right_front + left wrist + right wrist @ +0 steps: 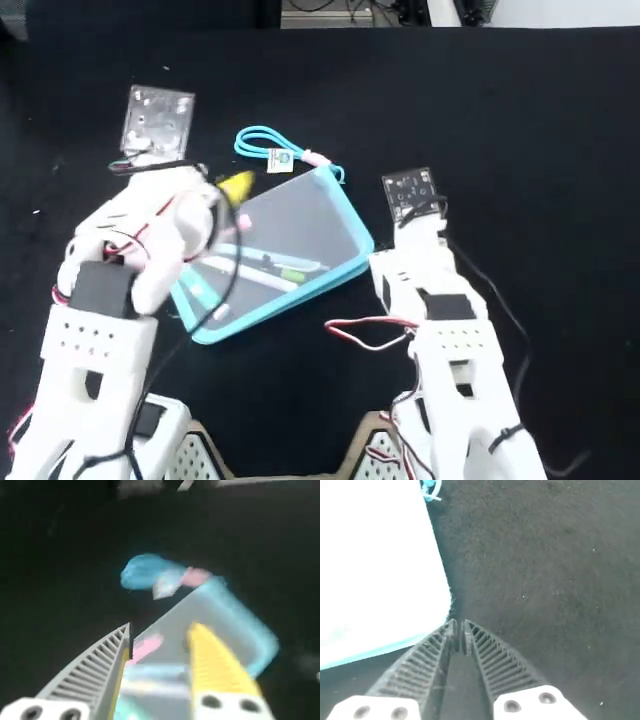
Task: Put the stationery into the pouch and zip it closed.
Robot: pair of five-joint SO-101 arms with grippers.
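Black desk (520,150) all around, and we've got the teal pouch (300,225) lying flat mid-desk with the stationery (275,268) showing through its clear face. Left end effector (160,630) hangs half open over the pouch's 11 o'clock edge, gripping nothing. Right end effector (460,629) is closed to a sliver at the pouch's 3 o'clock corner; it isn't pinching the edge.

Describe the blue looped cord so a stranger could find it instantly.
On the black table, a turquoise-edged pouch lies between two white arms. At its far corner curls a bright blue cord loop, the only stringy thing, carrying a small white tag.
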